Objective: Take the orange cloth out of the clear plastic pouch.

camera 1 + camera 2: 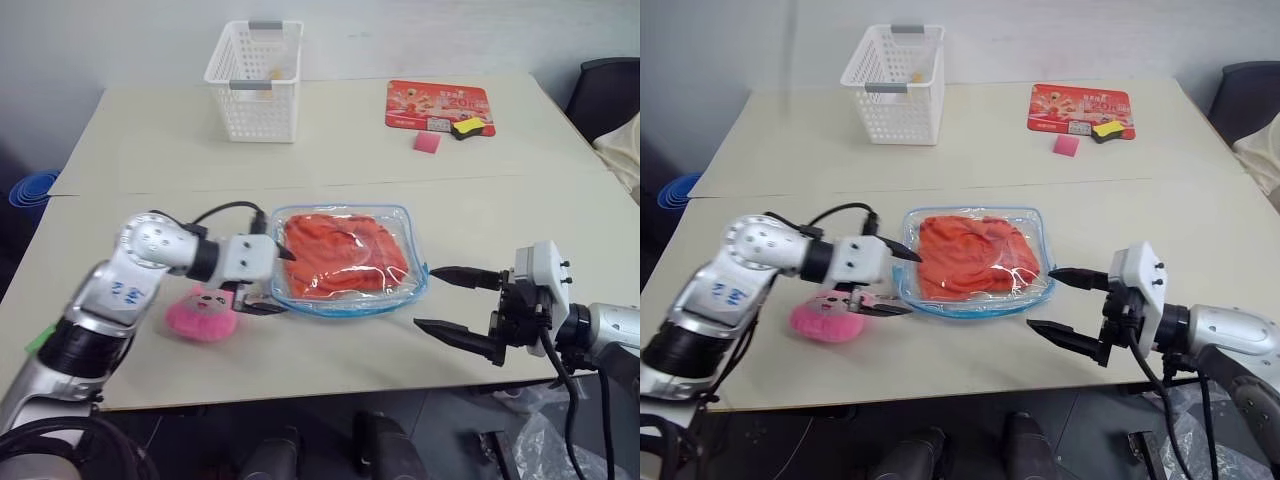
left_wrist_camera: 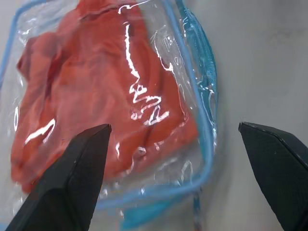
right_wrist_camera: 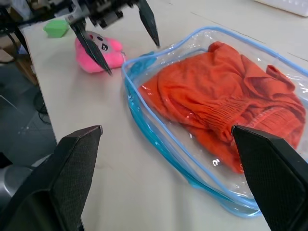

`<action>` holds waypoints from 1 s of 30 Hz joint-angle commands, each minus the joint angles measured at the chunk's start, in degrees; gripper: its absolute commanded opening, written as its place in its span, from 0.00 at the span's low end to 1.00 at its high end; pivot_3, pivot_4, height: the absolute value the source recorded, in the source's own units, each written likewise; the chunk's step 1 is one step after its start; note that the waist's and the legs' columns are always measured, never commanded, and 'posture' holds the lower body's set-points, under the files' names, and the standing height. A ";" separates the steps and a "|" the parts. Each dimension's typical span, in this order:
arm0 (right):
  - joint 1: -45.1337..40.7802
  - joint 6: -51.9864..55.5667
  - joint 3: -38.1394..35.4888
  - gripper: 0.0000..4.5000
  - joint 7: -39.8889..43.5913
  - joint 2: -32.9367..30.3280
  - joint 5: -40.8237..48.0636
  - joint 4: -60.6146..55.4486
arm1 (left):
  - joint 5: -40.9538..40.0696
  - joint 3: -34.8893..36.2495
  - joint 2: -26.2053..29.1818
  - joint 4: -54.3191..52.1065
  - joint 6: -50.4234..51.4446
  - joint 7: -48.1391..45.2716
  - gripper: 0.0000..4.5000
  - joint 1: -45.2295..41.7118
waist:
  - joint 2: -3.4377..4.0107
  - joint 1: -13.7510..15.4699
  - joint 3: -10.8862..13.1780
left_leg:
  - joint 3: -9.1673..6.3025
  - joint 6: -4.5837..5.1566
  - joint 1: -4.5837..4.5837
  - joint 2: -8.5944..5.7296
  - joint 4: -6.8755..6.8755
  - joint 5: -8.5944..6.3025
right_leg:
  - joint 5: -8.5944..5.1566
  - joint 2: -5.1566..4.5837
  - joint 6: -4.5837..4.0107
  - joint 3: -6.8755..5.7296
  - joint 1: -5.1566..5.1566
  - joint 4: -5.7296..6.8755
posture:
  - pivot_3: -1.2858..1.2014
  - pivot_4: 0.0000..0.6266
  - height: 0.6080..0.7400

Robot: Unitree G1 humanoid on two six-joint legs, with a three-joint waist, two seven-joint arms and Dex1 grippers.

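Observation:
The clear plastic pouch with light blue edging lies flat on the near-middle of the table. The wrinkled orange cloth is inside it and shows through the plastic. My left gripper is open at the pouch's left edge, with one finger above that edge and the other down beside it. In the left wrist view its fingers straddle a corner of the pouch. My right gripper is open just off the pouch's right edge and holds nothing. The right wrist view looks across the pouch to the left gripper.
A pink plush toy lies under my left wrist, left of the pouch. A white lattice basket stands at the back. A red printed card, a small pink block and a yellow-black item lie at the back right.

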 commanded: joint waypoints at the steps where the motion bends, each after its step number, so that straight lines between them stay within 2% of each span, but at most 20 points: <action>1: 0.38 0.76 -0.49 1.00 -1.53 1.05 0.26 -3.19 | 4.09 -1.38 -2.78 2.61 -5.23 2.61 0.99 -1.79 | 0.00 0.09 0.00 | 0.00 0.00 0.00 0.00 0.00 0.00 | 0.00 0.00 0.00 0.00 0.00 -0.01 | 0.52 0.24 1.00; 6: 1.72 0.85 -0.74 1.00 -2.30 1.91 -1.00 -4.11 | 6.54 -1.97 -3.95 3.77 -8.49 2.50 0.99 -1.67 | -0.01 0.18 0.00 | -0.01 0.02 -0.01 -0.02 0.05 0.01 | 0.01 -0.01 0.02 0.00 0.00 0.01 | 0.52 0.24 1.00; 9: 2.60 0.52 -1.00 1.00 -2.11 2.23 -1.59 -4.43 | 6.72 -1.96 -4.29 3.09 -8.33 2.40 0.86 -0.61 | -0.01 0.22 0.00 | -0.01 0.02 -0.01 -0.02 0.06 0.01 | 0.01 -0.01 0.02 0.00 0.00 0.02 | 0.52 0.24 1.00; 21: 2.66 -1.04 1.34 1.00 -0.39 3.16 -6.62 -4.25 | 4.80 -0.32 -7.44 0.21 -5.02 3.93 0.01 1.88 | -0.01 0.40 0.00 | -0.01 0.03 -0.01 -0.06 0.11 0.01 | 0.02 -0.03 0.04 0.01 0.01 0.04 | 0.52 0.24 1.00; 26: 1.38 -2.03 3.40 1.00 0.24 3.22 -9.60 -3.38 | 1.35 2.30 -9.94 -1.29 1.78 5.69 0.01 3.40 | -0.01 0.47 0.00 | -0.02 0.03 -0.01 -0.06 0.13 0.01 | 0.02 -0.03 0.04 0.01 0.01 0.05 | 0.52 0.24 1.00; 30: 0.07 -5.70 6.94 0.79 1.24 2.97 -16.05 -2.34 | -4.50 7.02 -14.59 -3.56 12.28 10.29 0.00 4.34 | -0.02 0.52 0.00 | -0.01 0.04 -0.01 -0.07 0.17 0.01 | 0.02 -0.03 0.05 0.02 0.01 0.08 | 0.52 0.24 1.00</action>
